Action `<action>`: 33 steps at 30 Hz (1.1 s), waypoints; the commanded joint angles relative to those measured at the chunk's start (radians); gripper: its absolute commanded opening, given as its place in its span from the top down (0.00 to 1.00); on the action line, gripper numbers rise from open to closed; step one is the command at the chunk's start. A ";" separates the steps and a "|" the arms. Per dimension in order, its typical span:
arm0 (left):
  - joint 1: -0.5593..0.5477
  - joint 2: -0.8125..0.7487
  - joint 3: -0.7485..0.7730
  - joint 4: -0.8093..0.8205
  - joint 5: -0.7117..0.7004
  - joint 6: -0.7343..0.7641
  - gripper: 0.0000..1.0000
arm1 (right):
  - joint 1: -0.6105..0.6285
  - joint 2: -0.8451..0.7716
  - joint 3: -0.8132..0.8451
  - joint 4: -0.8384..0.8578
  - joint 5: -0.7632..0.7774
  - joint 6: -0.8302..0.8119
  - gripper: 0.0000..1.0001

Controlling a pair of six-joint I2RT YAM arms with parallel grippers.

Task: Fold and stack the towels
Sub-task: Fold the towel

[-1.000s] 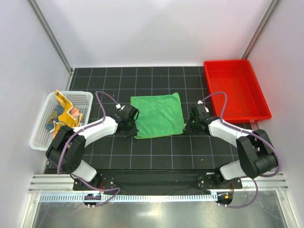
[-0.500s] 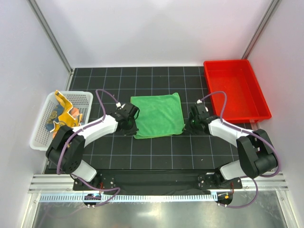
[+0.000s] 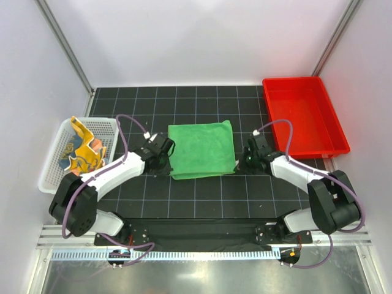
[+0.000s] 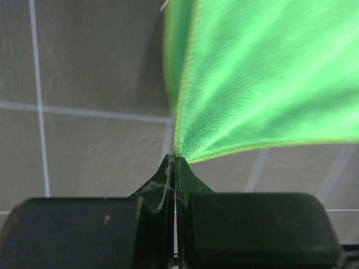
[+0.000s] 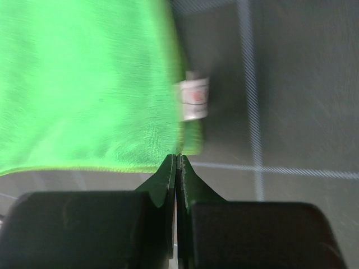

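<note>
The green towel lies spread flat on the dark gridded tabletop, directly between the two end effectors. The left end effector is pinched closed on the towel's near corner on its side. The right end effector is closed the same way on the opposite near corner.

The cloth looks light, soft and limp. It will probably drape and sag wherever it is unsupported, and a thin hem could slip out of a shallow pinch. Holding the two near corners suits a fold: lifted together and carried away from the arms, they should bring the near edge over to the far edge. Uneven lifting would likely skew the fold.

The overhead view shows the layout but hides the fingertips under the wrists. There the towel reads as a neat square. An orange and yellow towel sits heaped in a white basket well off to the outer side of the left end effector. A red tray lies beyond the outer side of the right end effector.

The wrist views show the grips themselves. At the left end effector the green towel rises straight from the closed tips, its corner drawn into a ridge. At the right end effector the hem of the green towel meets the closed tips. A small white label sits just ahead of them, which the overhead view does not resolve.
</note>
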 commanded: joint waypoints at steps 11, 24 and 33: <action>-0.003 0.028 -0.112 0.054 0.014 -0.012 1.00 | 0.003 -0.013 -0.098 0.058 0.002 -0.005 0.99; 0.137 0.121 0.228 0.097 0.169 0.311 0.65 | -0.054 0.038 0.220 -0.067 -0.105 -0.233 0.55; 0.368 0.455 0.545 0.107 0.487 0.585 0.58 | -0.202 0.420 0.719 -0.184 -0.285 -0.618 0.57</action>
